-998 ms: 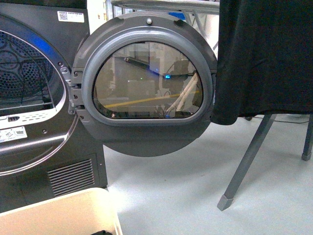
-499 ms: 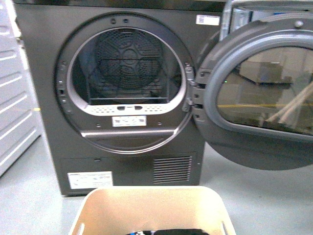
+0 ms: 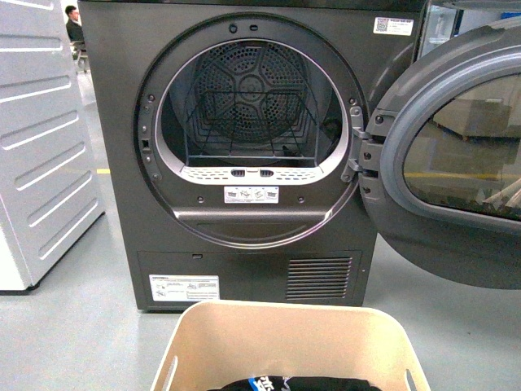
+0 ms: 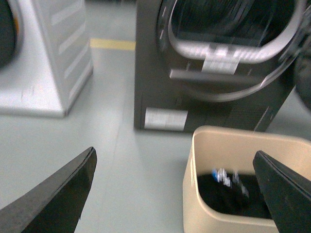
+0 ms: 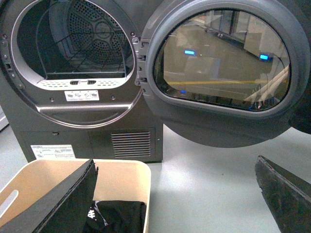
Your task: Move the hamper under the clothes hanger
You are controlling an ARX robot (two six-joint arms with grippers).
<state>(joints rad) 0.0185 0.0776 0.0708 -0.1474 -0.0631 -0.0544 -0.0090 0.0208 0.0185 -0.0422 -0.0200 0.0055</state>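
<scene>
Though not yet gripped, found hamper lying crosswise between left gripper and right gripper, both spread wide, empty.

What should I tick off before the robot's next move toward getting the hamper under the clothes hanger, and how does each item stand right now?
1. Position of the hamper known: ok. It stands on the floor in front of the dryer.
2. Sight of the clothes hanger: not ok. No view shows it.
3. State of the left gripper: ok, open and empty.
4. State of the right gripper: ok, open and empty.
5. Grip on the hamper: not ok. Neither gripper holds it.
6. Clear path past the open dryer door: cannot tell.
</scene>
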